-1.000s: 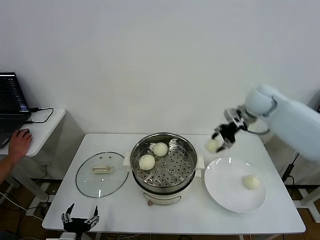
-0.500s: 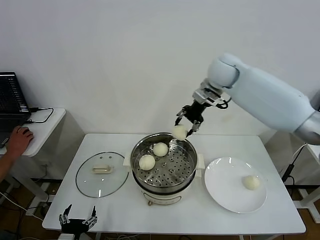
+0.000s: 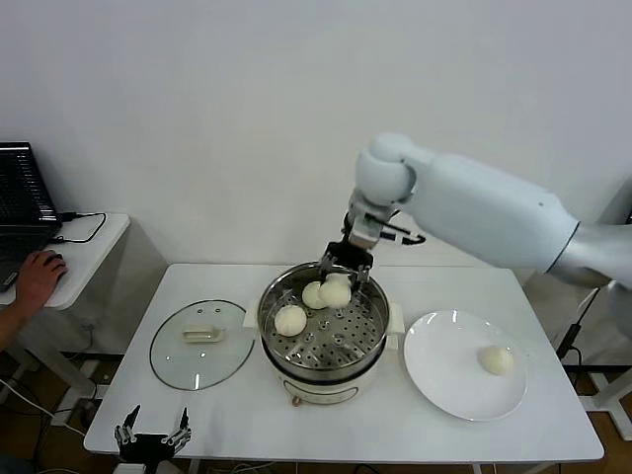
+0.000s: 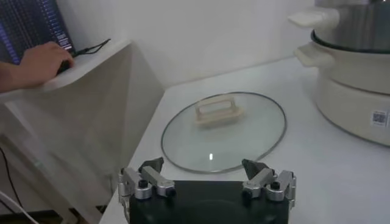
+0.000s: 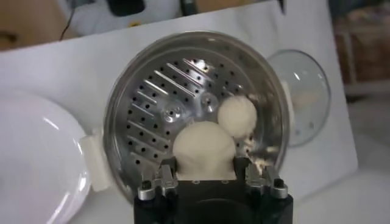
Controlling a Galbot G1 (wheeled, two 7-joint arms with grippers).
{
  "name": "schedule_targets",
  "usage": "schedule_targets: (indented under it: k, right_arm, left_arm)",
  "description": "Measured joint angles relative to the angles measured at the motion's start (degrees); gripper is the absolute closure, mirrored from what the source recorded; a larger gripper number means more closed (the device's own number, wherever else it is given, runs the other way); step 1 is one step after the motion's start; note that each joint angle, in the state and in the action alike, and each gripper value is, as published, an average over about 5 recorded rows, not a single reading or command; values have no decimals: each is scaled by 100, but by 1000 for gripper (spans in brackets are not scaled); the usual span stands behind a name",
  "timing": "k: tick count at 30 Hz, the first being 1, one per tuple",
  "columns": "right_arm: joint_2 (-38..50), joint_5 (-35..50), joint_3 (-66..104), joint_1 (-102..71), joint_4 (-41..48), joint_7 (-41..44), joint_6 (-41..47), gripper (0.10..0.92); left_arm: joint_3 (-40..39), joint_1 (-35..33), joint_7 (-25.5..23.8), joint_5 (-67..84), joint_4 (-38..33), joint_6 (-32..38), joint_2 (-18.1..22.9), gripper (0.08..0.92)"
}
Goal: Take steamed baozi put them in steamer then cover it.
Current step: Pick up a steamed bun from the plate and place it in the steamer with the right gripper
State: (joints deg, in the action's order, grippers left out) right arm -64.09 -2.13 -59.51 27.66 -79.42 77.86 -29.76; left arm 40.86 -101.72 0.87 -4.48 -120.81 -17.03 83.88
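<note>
A plain white wall backs the white table [image 3: 237,415] I work at. To my left stands a smaller side desk [image 3: 94,237] with a laptop [image 3: 22,202], where a person's hand [image 3: 38,279] rests. On the table's left part the cover [image 3: 201,343] lies flat, clear glass in a metal rim with a cream block handle. The steamer [image 3: 323,331] sits at the middle, shiny steel on a cream base, its perforated tray showing. A white plate [image 3: 449,380] lies near the right edge with one smooth round baozi [image 3: 496,359] on it.

My right claw [image 3: 342,277] hangs over the steamer's far rim, closed on a baozi [image 5: 204,150], soft cream dough bulging between the fingers. Two more baozi lie on the tray: one [image 3: 290,320] toward the cover side, another [image 3: 313,294] just beside the bun I hold.

My left claw [image 3: 152,435] waits at the table's near left corner, fingers spread wide, holding nothing, the cover just beyond it.
</note>
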Motion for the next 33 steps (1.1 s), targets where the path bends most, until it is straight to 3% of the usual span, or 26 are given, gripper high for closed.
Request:
schedule_targets:
  k: [30,33]
  right_arm:
    - [-501,-882,-345,-734,-361,-199,-113,446]
    - [-513,-919,-346,-747,-342,-225,-83,415]
  left_arm:
    - [-29,76,-14,14,61,-2,44,177]
    - [-38,82,-19,14,36,-3,53,177]
